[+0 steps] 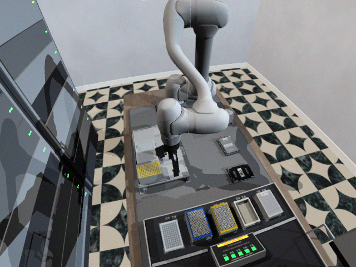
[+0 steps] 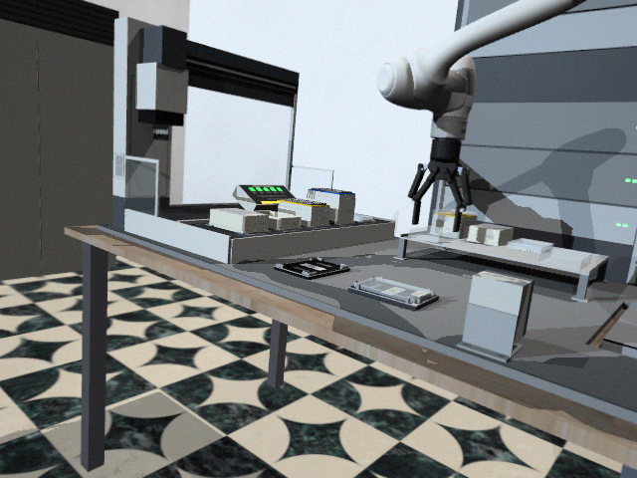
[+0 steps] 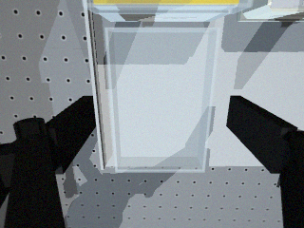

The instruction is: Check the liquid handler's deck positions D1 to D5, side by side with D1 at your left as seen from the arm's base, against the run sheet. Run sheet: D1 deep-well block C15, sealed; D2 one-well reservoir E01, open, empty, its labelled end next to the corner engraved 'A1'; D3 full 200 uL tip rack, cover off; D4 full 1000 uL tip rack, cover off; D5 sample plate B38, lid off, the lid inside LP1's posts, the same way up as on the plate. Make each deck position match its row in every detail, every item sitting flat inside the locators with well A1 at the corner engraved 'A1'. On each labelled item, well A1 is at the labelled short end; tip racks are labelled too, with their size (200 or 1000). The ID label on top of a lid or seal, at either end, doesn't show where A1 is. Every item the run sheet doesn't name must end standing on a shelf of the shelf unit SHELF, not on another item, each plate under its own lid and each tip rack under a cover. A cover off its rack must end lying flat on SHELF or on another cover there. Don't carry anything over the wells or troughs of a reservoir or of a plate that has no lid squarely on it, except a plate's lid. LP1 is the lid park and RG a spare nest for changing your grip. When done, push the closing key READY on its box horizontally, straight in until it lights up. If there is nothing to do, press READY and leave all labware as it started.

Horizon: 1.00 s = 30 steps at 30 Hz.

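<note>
A clear cover (image 3: 159, 100) lies flat on the shelf (image 2: 565, 257), just beside a yellow tip rack (image 1: 148, 169). The gripper (image 1: 169, 163) hangs above it, fingers spread wide either side and holding nothing. On the deck (image 1: 149, 227), the five positions look filled: two plates, a blue rack (image 1: 198, 222), a yellow rack (image 1: 223, 217) and an open trough (image 1: 246, 212), with a lid (image 1: 228, 144) parked apart. Judging by this, the sorting is nearly done; the closing key is probably what remains.
</note>
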Motion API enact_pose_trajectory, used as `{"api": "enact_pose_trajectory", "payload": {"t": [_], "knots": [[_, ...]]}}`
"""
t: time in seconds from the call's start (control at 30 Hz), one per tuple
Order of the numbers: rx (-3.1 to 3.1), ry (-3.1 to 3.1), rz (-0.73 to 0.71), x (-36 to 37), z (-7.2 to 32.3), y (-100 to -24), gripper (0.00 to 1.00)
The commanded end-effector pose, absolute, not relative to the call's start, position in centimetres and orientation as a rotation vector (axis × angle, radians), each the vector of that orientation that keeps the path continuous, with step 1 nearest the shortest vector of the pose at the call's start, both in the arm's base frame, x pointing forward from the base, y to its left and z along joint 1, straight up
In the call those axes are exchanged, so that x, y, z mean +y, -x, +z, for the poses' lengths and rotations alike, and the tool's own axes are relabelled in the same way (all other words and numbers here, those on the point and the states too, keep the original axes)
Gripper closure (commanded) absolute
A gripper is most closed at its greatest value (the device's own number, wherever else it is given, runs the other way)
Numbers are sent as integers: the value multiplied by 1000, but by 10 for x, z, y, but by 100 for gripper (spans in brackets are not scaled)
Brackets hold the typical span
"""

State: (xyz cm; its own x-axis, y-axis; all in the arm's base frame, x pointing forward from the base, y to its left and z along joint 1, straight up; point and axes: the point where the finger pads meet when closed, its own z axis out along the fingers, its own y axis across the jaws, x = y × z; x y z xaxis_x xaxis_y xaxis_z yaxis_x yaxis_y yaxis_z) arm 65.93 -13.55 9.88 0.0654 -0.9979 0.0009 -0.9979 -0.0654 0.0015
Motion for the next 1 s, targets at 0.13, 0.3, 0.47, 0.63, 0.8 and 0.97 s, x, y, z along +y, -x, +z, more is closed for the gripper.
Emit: {"api": "enact_pose_trajectory", "payload": {"t": [0.13,0.3,0.47,0.63,0.8,0.97], "knots": [[-2147,-2292,1,-136,112,-660,21],[-2147,-2292,1,-136,120,-660,21],[-2147,-2292,1,-136,125,-660,21],[-2147,-2292,1,-136,134,-660,21],[-2147,-2292,1,-136,142,-660,21],[-2147,-2292,1,-135,150,-660,21]]}}
